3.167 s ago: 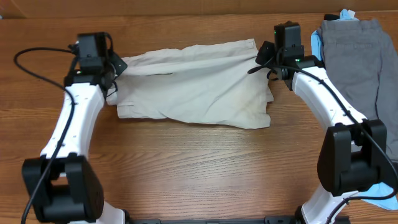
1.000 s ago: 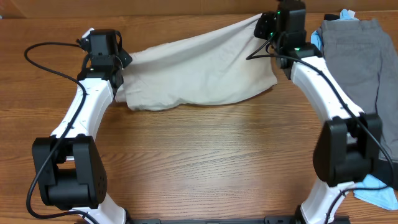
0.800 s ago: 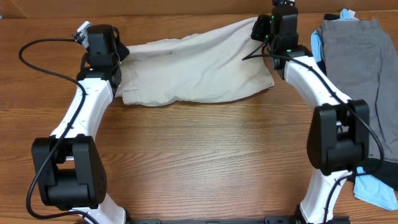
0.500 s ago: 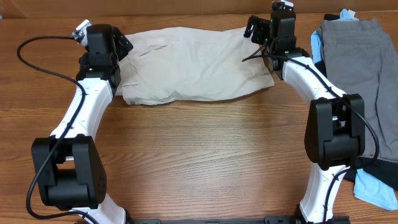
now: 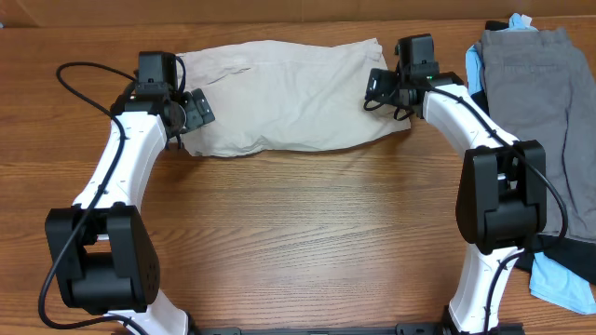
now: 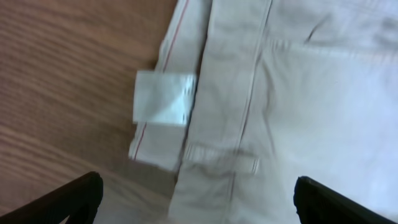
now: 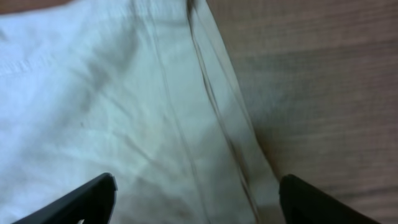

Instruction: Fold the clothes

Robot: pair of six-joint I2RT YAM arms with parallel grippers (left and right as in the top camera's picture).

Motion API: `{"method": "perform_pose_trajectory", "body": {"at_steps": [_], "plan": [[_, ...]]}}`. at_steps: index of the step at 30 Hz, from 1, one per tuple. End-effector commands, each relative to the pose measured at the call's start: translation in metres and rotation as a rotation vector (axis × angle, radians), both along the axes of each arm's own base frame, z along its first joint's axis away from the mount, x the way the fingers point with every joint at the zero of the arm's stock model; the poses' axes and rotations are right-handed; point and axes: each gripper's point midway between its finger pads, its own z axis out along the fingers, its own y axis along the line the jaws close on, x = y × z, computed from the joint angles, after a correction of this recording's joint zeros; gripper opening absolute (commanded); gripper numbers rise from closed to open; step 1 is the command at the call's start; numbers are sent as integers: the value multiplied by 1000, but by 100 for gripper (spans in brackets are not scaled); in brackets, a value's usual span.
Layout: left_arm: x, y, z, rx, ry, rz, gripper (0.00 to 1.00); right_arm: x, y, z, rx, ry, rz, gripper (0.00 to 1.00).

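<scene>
Pale beige shorts (image 5: 284,93) lie folded flat at the back of the table, between the two arms. My left gripper (image 5: 191,110) hovers open over their left end, above the waistband with its belt loop (image 6: 221,163) and a white label (image 6: 163,98); nothing sits between its fingers. Open too, my right gripper (image 5: 382,86) hangs over the shorts' right edge (image 7: 217,106), empty. Grey shorts (image 5: 535,102) lie at the far right on light-blue (image 5: 559,279) and black garments.
The wooden table (image 5: 307,233) stretches in front of the shorts. The pile of other garments fills the right edge. Black cables run off both arms, one looping at the left (image 5: 84,74).
Both grippers let go of the beige shorts, which dropped flat from their lifted far edge. The two arms then moved down a little over the shorts, jaws wide.
</scene>
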Motion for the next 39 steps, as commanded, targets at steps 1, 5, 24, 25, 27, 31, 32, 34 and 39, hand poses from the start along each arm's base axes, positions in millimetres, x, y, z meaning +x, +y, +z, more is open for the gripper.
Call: {"method": "perform_pose_trajectory", "body": {"at_steps": [1,5,24,25,27,31,32,34,39], "plan": [[2,-2,18,-7,-27,-37,100,-10,3,6,22,19,14,79],[-5,-3,14,-9,3,-38,100,-31,1,-13,33,109,-9,68],[-33,-3,3,-13,126,-37,100,-119,-48,-67,-45,434,-345,17],[-35,-3,2,-13,136,-37,100,-129,-53,-68,-54,479,-359,12],[-38,-4,1,-14,149,-37,100,-144,-59,-68,-66,539,-378,7],[-43,-4,0,-15,170,-38,100,-165,-68,-65,-80,620,-406,4],[-44,-4,-1,-16,175,-38,100,-167,-69,-63,-81,626,-408,4],[-44,-11,-1,-35,179,-98,100,-168,-69,-50,-78,612,-398,4],[-39,-28,15,-100,159,-209,100,-152,-56,0,-6,477,-283,8]]}}
